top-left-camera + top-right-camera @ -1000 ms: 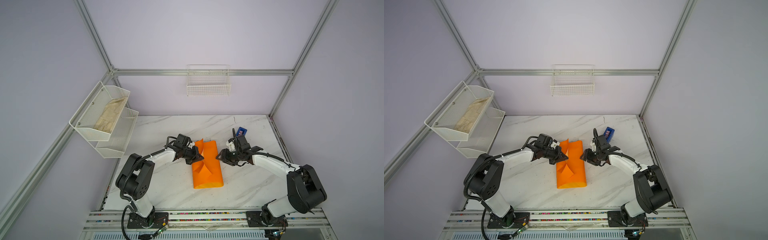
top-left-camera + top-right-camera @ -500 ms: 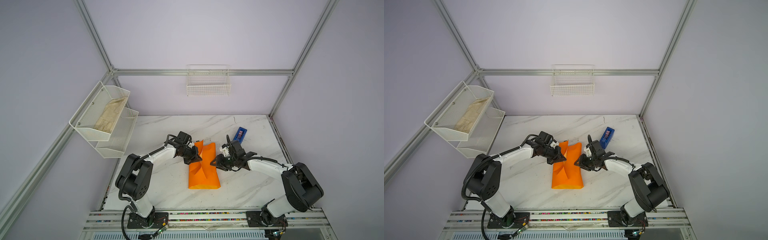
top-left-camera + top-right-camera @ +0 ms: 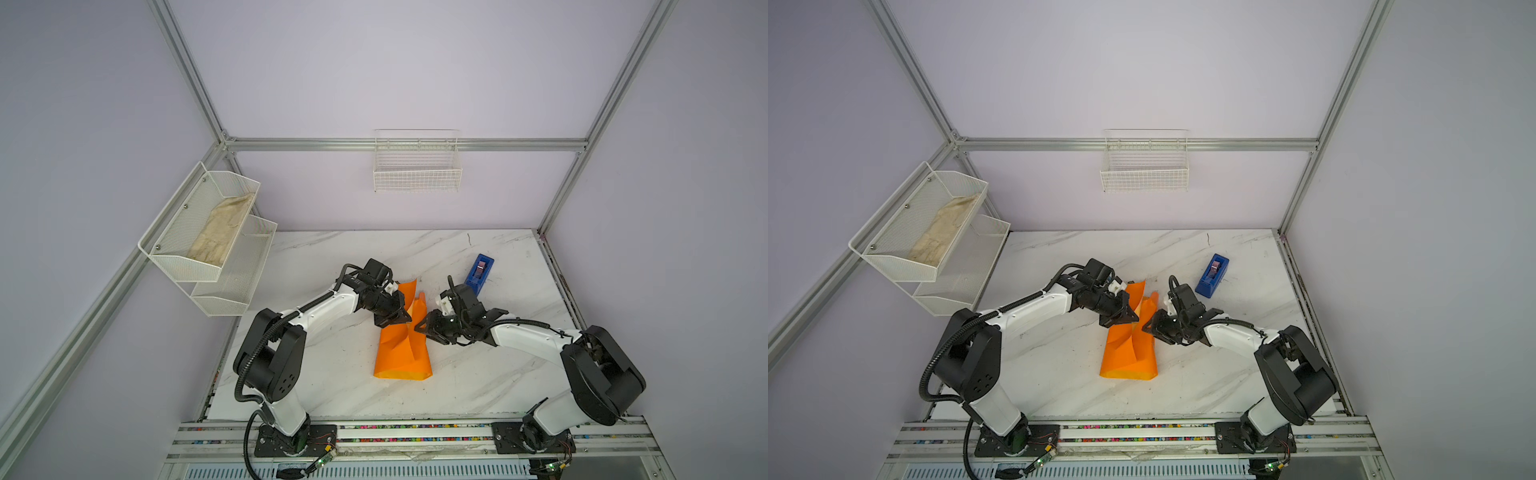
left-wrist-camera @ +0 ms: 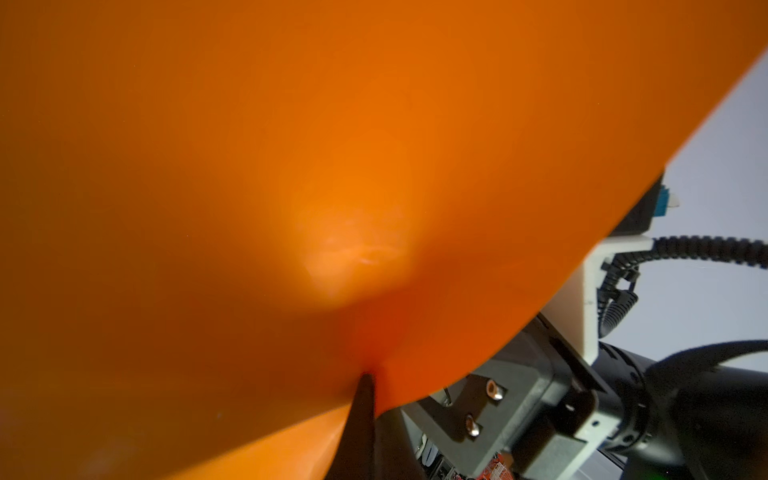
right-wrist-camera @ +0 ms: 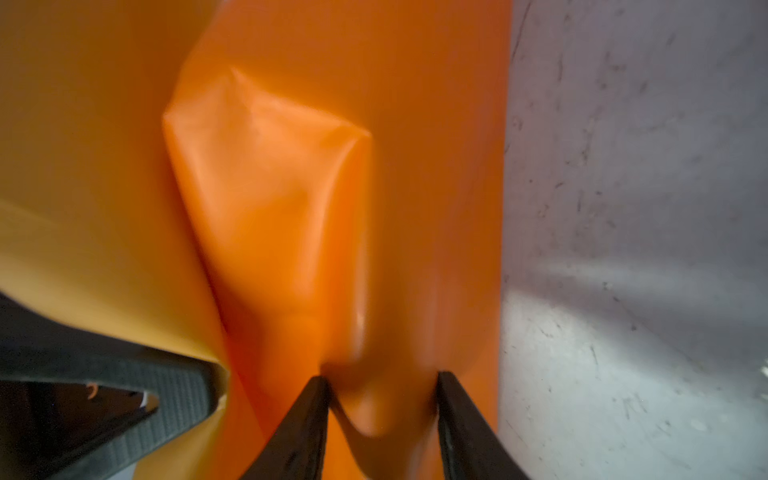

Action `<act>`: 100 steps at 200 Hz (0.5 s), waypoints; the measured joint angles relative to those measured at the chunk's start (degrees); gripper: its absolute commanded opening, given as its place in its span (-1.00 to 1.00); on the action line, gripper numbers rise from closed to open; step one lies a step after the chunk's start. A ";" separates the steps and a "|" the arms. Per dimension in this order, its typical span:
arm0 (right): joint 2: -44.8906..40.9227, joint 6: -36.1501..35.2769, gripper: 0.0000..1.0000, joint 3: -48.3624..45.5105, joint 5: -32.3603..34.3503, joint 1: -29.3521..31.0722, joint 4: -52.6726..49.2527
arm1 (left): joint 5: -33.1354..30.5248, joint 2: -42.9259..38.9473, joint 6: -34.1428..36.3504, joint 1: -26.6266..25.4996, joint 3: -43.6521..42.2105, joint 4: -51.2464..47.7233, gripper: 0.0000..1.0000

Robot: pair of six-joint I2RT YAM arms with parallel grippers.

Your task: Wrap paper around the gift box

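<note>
In both top views the paper (image 3: 401,353) lies at the centre of the frame on the marble table (image 3: 340,382). It is rolled into a loose tube that flares toward the lower edge and rises in two flaps at its upper end. We cannot see the gift box anywhere — we judge that it sits inside the folds, near where the two claws meet.

The left gripper (image 3: 403,319) is pressed together on the left flap. In the left wrist view a dark fingertip (image 4: 365,395) bites into the sheet. The right gripper (image 3: 419,327) is partly spread, and in the right wrist view its fingers (image 5: 305,415) pinch a soft ridge of paper between them.

We see several risks:
- Both claws hold one thin sheet, so opposing tugs may tear it at a pinch point or crease it badly.
- The right hold is on a rounded bulge, not a flat edge — it may slip free.
- If the box is loose inside, lifting the flaps may shift it and skew the wrap.
- The blue tape dispenser (image 3: 480,272), at the upper right of the table, stands near the right arm, and a careless sweep may knock it.
</note>
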 measured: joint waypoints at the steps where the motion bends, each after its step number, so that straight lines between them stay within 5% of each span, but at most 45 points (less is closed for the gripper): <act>1: 0.00 0.00 -0.09 0.00 0.02 0.00 0.00 | 0.02 0.11 0.02 -0.07 0.02 0.00 -1.00; 100: -5.73 0.37 0.08 -0.85 1.92 -1.07 -1.77 | 0.04 3.28 1.09 -1.60 0.04 0.07 -1.00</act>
